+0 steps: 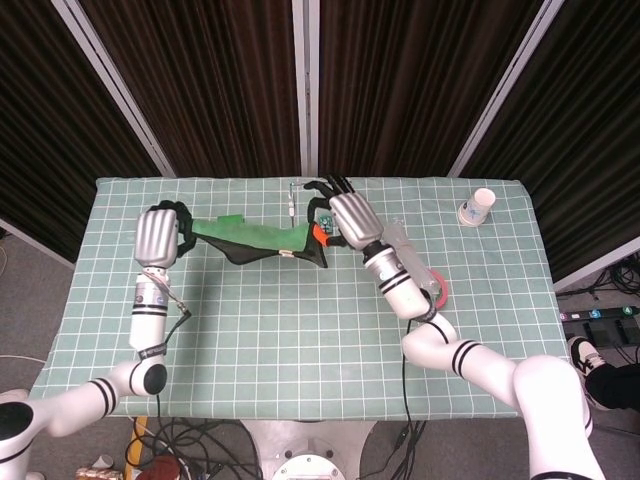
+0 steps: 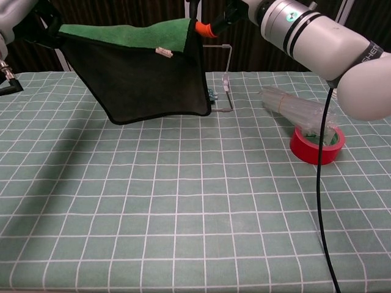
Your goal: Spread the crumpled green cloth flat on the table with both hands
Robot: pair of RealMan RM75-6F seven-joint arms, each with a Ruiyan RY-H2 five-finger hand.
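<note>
The green cloth point(image 1: 262, 240) point(image 2: 140, 73), dark on its underside, hangs stretched in the air over the far half of the table. My left hand point(image 1: 158, 236) grips its left corner; in the chest view that hand point(image 2: 21, 15) shows at the top left edge. My right hand point(image 1: 347, 218) point(image 2: 214, 15) pinches the cloth's right corner, orange fingertips showing. The cloth's lower edge hangs just above the checked tablecloth point(image 2: 183, 201), the left side dipping to a rounded corner.
A thin metal stand point(image 2: 225, 85) sits behind the cloth. To the right lie a clear plastic bag point(image 2: 293, 107) and a red tape roll point(image 2: 316, 145). A paper cup point(image 1: 478, 207) stands at the far right corner.
</note>
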